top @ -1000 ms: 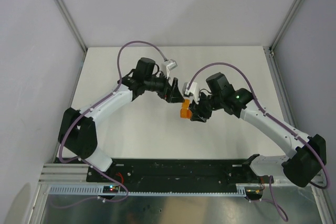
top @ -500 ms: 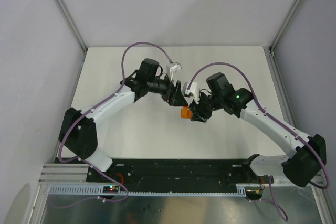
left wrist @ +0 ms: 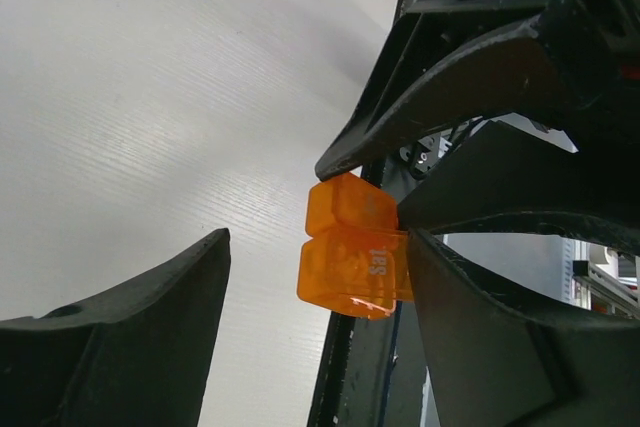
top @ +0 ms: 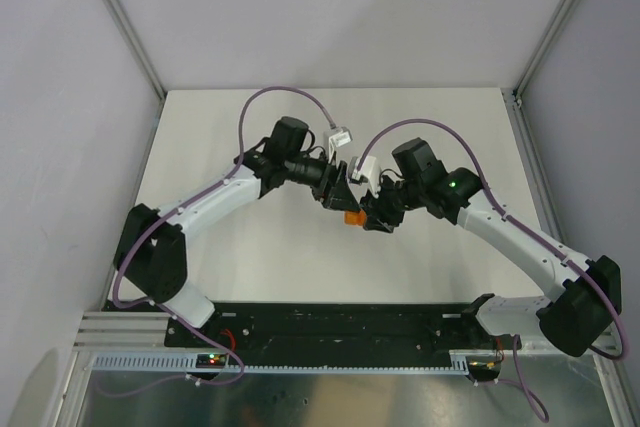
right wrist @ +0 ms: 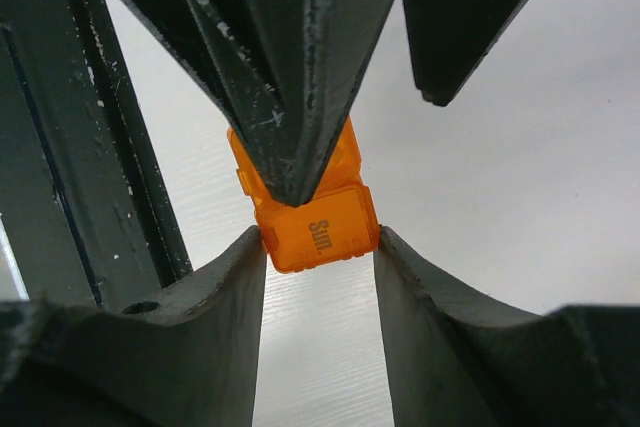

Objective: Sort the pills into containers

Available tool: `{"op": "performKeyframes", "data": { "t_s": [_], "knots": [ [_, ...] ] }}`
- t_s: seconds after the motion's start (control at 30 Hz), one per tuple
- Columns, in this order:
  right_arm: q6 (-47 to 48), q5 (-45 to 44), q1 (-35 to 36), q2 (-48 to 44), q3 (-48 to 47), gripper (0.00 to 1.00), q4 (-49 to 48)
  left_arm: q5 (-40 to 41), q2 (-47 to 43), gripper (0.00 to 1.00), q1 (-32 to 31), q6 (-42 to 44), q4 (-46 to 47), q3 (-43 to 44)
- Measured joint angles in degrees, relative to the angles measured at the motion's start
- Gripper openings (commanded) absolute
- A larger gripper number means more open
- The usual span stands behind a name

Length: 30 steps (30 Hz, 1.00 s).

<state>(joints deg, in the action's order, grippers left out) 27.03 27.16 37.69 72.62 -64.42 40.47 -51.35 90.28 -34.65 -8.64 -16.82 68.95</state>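
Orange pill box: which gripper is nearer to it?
Right. The right gripper has its fingers clamped on the orange pill box from both sides; the left gripper is open around it, one finger at the box, the other apart.

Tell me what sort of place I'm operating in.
Likely a lab robot test cell: white table, plain walls on aluminium posts, left arm and right arm bolted to one black base plate.

Overhead; close wrists; box (left wrist: 352, 252) held by right gripper only
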Motion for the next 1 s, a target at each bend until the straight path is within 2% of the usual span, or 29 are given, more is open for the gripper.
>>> {"op": "performKeyframes", "data": {
  "t_s": [0.6,0.83,0.93,1.0],
  "knots": [
    [-1.11,-2.95,-0.68,-0.31,0.00,0.00,-0.17,-4.04,2.62,0.60,-1.20,-0.50,0.00,-0.02],
    [-1.60,-3.82,-0.83,-0.66,0.00,0.00,-0.46,-4.94,3.48,0.52,-1.55,-0.94,0.00,-0.02],
    [-1.84,-3.80,-0.98,-0.83,0.00,0.00,-0.48,-5.01,3.61,0.51,-1.57,-0.94,0.00,-0.02],
    [-1.92,-3.82,-1.05,-0.94,-0.02,0.00,-0.48,-5.09,3.61,0.56,-1.60,-0.96,0.00,-0.02]
  ]
}}
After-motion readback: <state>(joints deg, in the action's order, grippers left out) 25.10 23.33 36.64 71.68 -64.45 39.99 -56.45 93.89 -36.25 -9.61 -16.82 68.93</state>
